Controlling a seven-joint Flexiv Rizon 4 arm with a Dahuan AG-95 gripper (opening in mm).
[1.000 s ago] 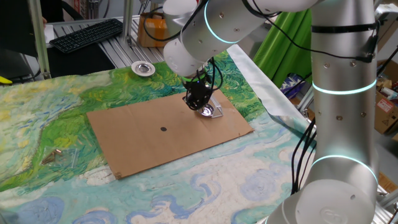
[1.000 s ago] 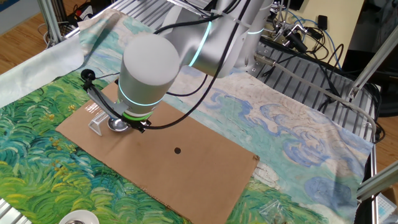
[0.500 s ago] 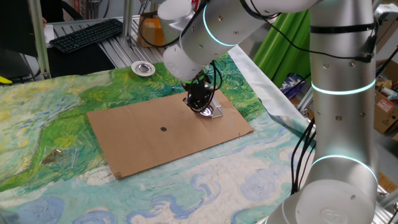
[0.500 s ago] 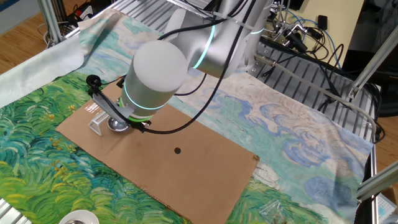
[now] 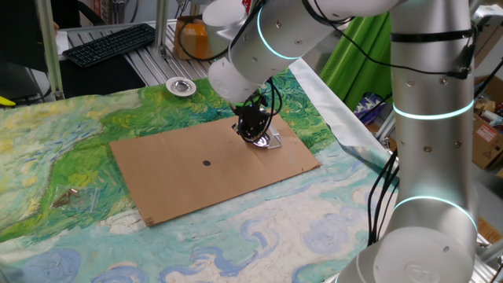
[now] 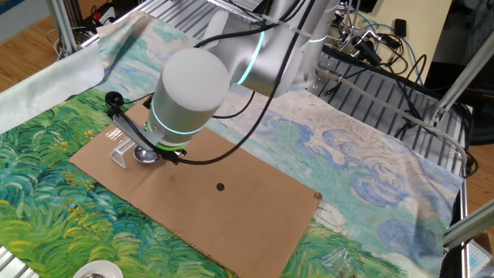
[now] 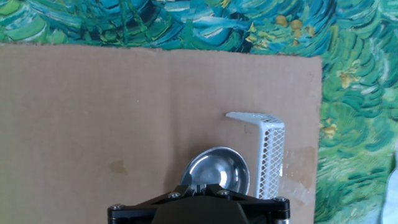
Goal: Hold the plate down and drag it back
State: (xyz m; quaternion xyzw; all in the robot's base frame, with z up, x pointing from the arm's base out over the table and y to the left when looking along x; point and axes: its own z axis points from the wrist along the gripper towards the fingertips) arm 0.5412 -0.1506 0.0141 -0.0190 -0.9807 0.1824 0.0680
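The plate (image 7: 217,169) is a small shiny silver dish on the brown cardboard sheet (image 7: 112,112), close to a white perforated wedge piece (image 7: 268,152) on its right. My gripper (image 7: 199,185) is shut, with its fingertips together, resting down on the plate's near rim. In one fixed view the gripper (image 5: 251,130) stands over the plate (image 5: 260,141) at the cardboard's far right part. In the other fixed view the gripper (image 6: 152,150) covers part of the plate (image 6: 143,156), with the wedge (image 6: 119,157) to its left.
A second silver dish with a broad pale rim (image 5: 181,86) sits on the painted cloth beyond the cardboard (image 5: 204,169). A black dot (image 5: 207,163) marks the cardboard's middle. A keyboard (image 5: 110,43) lies at the back. A pale dish (image 6: 96,270) shows at the near edge.
The arm's upper joints have shifted a little. The gripper tip has edged slightly along the cardboard; the plate and wedge stay put.
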